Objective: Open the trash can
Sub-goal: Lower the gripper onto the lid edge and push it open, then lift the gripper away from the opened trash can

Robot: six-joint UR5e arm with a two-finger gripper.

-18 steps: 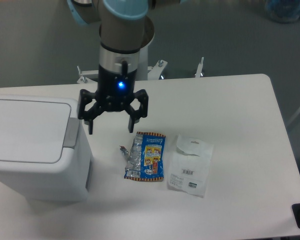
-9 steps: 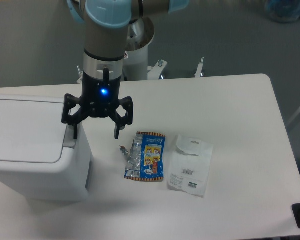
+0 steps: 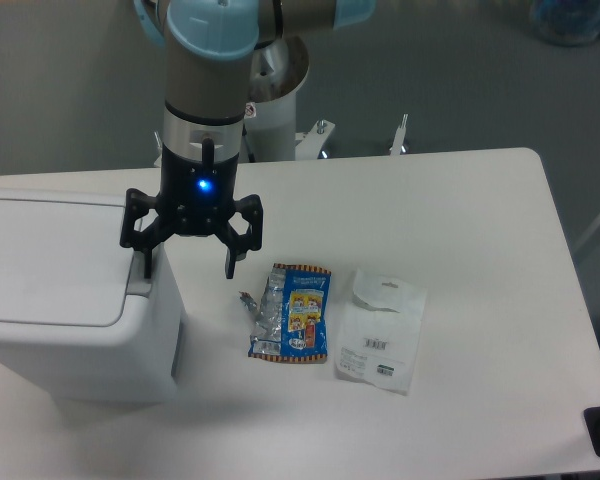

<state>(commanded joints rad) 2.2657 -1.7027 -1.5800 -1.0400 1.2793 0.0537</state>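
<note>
My pincer (image 3: 189,264) hangs spread wide, empty, above the grey tab of the trash can (image 3: 70,300), a boxy white bin, lid shut, at the worktop's (image 3: 460,200) left end.

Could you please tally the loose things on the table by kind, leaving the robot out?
Trash can, white, lid shut: 1
Blue snack packet: 1
Clear plastic bag with a barcode label: 1
Total: 3
</note>
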